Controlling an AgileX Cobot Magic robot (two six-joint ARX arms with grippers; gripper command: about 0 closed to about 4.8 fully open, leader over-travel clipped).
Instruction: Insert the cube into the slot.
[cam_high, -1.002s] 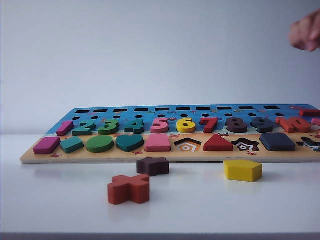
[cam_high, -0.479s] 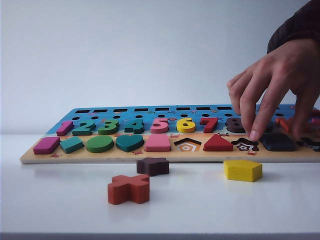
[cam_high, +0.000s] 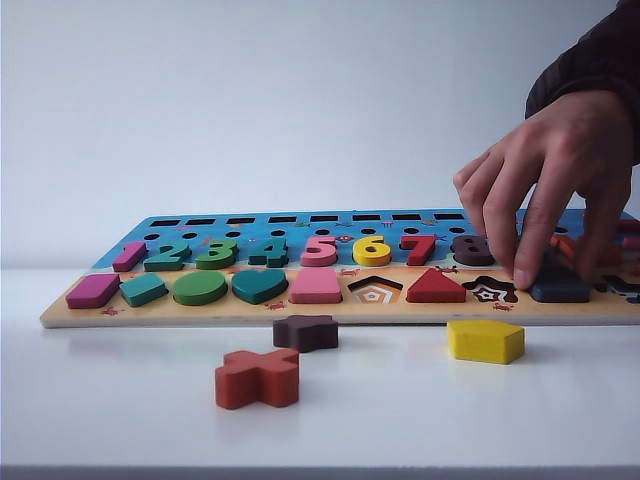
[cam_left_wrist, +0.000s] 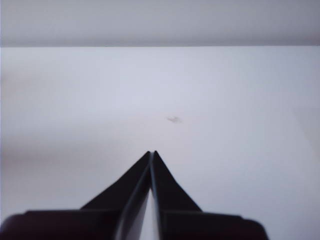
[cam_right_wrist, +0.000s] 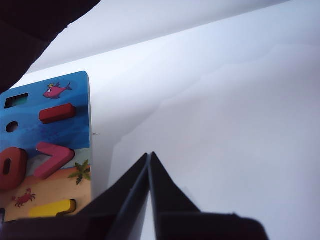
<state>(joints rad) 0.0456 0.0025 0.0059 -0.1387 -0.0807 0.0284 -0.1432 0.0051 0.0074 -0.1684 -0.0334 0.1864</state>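
Note:
The cube (cam_high: 560, 288), a flat navy block, sits at the right end of the wooden puzzle board (cam_high: 250, 313), over its slot, and looks tipped up at one side. A person's hand (cam_high: 560, 160) has its fingertips on it. The slot itself is hidden under the cube and the hand. Neither gripper shows in the exterior view. My left gripper (cam_left_wrist: 152, 152) is shut and empty over bare white table. My right gripper (cam_right_wrist: 150, 153) is also shut and empty, hovering just off the board's short edge (cam_right_wrist: 89, 125).
Loose on the table in front of the board lie a yellow pentagon block (cam_high: 485, 341), an orange cross block (cam_high: 258, 378) and a brown star block (cam_high: 305, 332). The pentagon recess (cam_high: 375, 291) and star recess (cam_high: 490, 291) stand open. Numbers and shapes fill many of the other recesses.
A person's hand came down from the upper right onto the board and took hold of the navy cube, which now looks lifted at one side. Both grippers stayed still.

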